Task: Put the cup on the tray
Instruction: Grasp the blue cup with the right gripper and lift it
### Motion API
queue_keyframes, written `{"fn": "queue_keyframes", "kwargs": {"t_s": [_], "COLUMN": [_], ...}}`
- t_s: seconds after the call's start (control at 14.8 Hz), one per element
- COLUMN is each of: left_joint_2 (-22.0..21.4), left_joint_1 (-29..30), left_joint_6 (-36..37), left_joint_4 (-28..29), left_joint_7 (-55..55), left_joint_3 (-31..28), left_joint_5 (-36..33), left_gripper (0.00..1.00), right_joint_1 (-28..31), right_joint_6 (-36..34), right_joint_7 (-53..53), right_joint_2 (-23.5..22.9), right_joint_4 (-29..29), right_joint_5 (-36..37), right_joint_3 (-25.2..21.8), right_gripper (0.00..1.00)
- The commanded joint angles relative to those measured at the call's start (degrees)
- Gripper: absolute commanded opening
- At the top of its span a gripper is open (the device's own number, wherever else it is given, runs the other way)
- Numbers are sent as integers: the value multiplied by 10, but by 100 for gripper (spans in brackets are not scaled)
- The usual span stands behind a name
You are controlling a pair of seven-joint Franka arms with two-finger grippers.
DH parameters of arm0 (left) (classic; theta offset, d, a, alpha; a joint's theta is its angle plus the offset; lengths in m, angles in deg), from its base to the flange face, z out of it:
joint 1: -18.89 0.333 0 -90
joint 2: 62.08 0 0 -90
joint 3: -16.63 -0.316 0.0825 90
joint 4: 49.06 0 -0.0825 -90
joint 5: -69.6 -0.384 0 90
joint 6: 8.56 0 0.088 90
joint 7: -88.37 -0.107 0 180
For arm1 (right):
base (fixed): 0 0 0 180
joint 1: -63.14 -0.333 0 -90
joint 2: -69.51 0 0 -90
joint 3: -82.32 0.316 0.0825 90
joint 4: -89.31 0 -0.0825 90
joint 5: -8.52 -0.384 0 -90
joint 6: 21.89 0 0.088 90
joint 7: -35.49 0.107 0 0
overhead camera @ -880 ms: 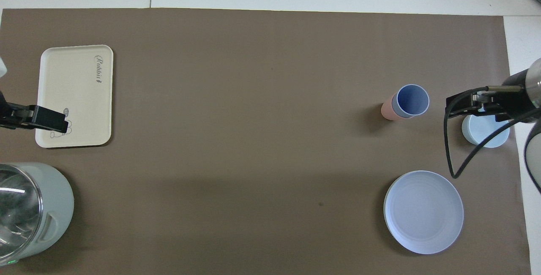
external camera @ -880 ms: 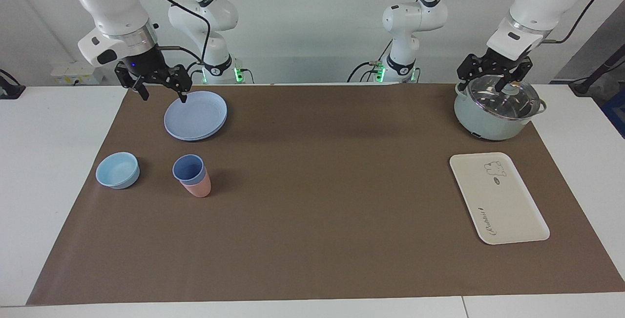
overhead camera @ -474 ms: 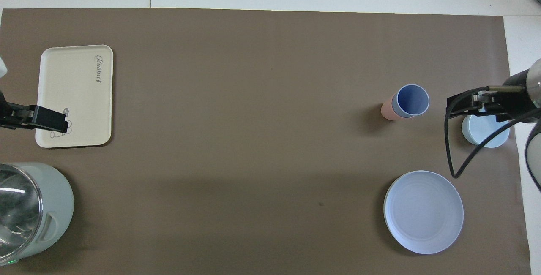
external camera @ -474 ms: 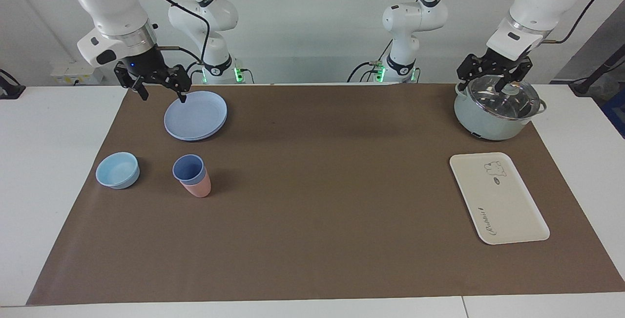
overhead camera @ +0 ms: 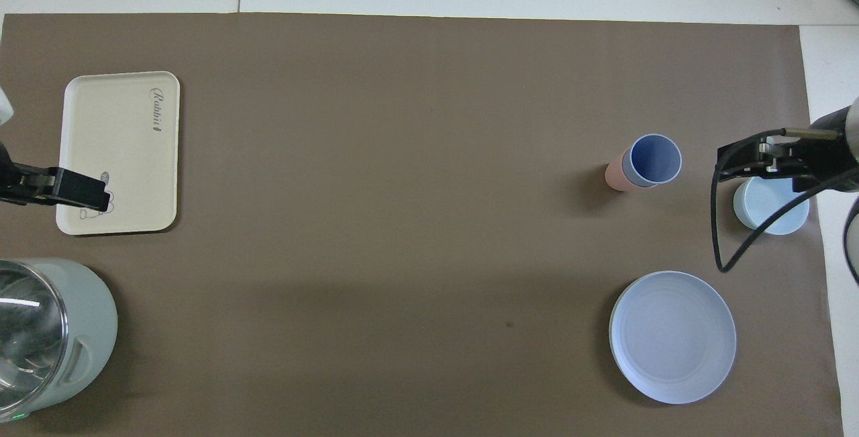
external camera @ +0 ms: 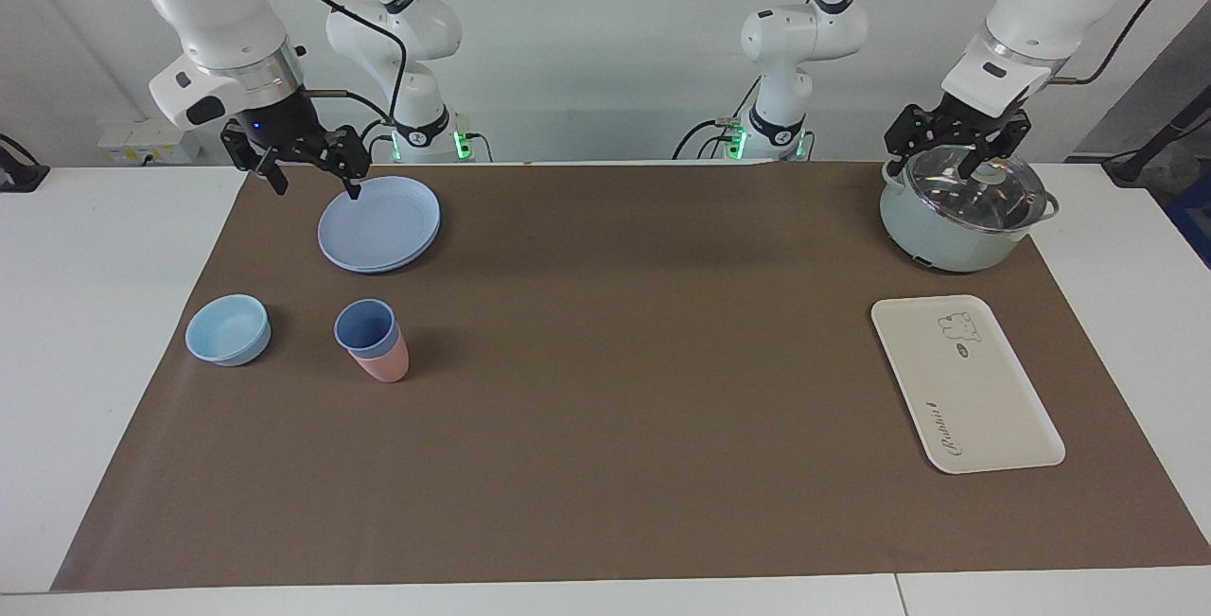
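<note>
The periwinkle-blue cup [external camera: 363, 326] stands upright, nested inside a salmon-pink tumbler [external camera: 386, 367], toward the right arm's end of the mat; it also shows in the overhead view [overhead camera: 655, 158]. The cream-white tray [external camera: 979, 408] lies flat and empty toward the left arm's end, seen from above too [overhead camera: 114, 148]. My right gripper [external camera: 318, 186] hangs open and empty in the air, apart from the cup; from above [overhead camera: 741, 162] it covers the bowl's rim. My left gripper [external camera: 946, 154] waits open and empty up by the pot; from above [overhead camera: 87, 195] it overlaps the tray's corner.
A round blue plate [external camera: 378, 223] lies nearer to the robots than the cup. A low light-blue bowl [external camera: 228, 329] sits beside the cup near the mat's edge. A pale green pot with a glass lid [external camera: 960, 214] stands nearer to the robots than the tray.
My right gripper has shifted slightly, uncovering more of the bowl in the overhead view. The cup, the tray and the left arm have not moved.
</note>
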Motion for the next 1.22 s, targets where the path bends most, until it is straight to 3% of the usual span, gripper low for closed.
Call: {"fn": "queue_keyframes", "kwargs": {"t_s": [0.0, 0.41, 0.68, 0.88, 1.15], "left_joint_2": [-14, -16, -16, -17, -17], "left_joint_1": [-1, -1, -1, -1, -1], "left_joint_6": [-8, -9, -9, -9, -10], "left_joint_4": [14, 19, 20, 20, 21], "left_joint_7": [-9, -9, -10, -9, -10], "left_joint_3": [-1, -2, -2, -2, -2], "left_joint_5": [3, 3, 3, 3, 3], "left_gripper": [100, 100, 100, 100, 100], "right_joint_1": [30, 48, 80, 94, 119], "right_joint_6": [34, 155, 212, 215, 208], "right_joint_7": [39, 233, 296, 319, 319], "right_joint_2": [-30, -101, -160, -202, -236], "right_joint_4": [4, 5, 6, 5, -10], "right_joint_5": [-12, -13, -59, -77, -188], "right_joint_3": [2, 1, 1, 2, 1], "right_gripper": [98, 98, 98, 98, 98]}}
